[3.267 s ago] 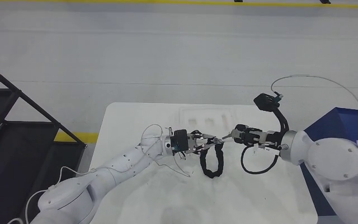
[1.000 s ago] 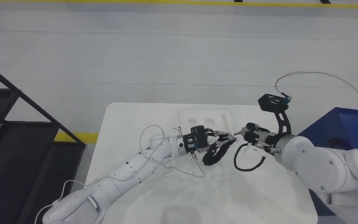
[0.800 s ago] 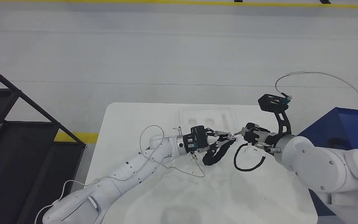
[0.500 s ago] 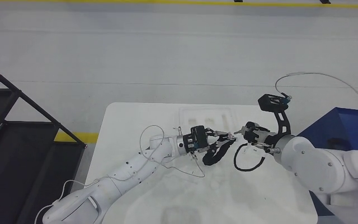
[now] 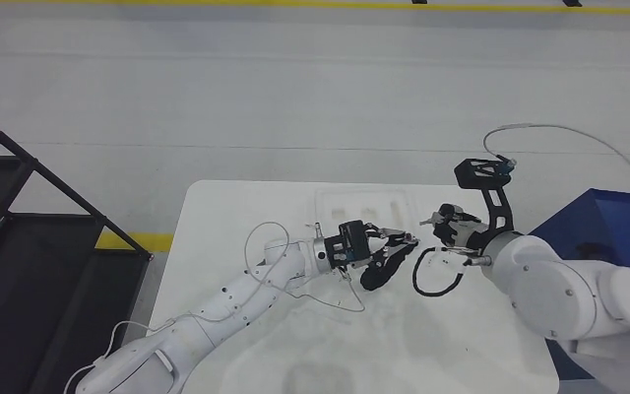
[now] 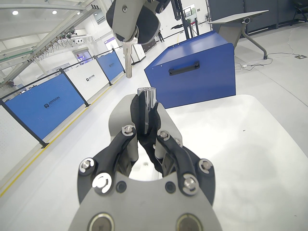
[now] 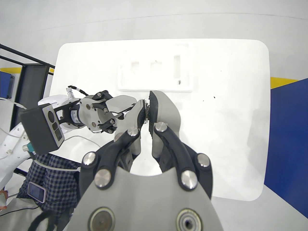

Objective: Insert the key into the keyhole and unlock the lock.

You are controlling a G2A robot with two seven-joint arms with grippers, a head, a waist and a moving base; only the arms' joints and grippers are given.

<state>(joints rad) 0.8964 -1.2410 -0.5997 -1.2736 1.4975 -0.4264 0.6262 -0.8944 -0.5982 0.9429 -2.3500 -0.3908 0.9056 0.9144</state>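
My left gripper [image 6: 144,115] is shut on the lock [image 6: 147,98], a chrome cylinder whose end sticks out past the fingertips. The lock's black cable loop [image 5: 378,273] hangs below that gripper [image 5: 396,242] over the middle of the table. My right gripper [image 6: 133,35] is shut on the silver key [image 6: 128,61], blade pointing toward the cylinder's end. The key's tip stands a short gap from the cylinder and slightly off to one side. In the top view the right gripper [image 5: 434,219] sits just right of and behind the left one. The key's head is pinched between the right pads [image 7: 151,111].
A white foam tray [image 5: 364,207] with small recesses lies at the back of the white table [image 5: 236,222]. A blue box [image 5: 591,222] stands off the table's right side, a black rack [image 5: 49,251] off its left. A black cable [image 5: 433,286] loops under the right wrist.
The right gripper with the key has drawn back and away from the lock, opening a small gap. The left gripper with the lock has shifted slightly to the right.
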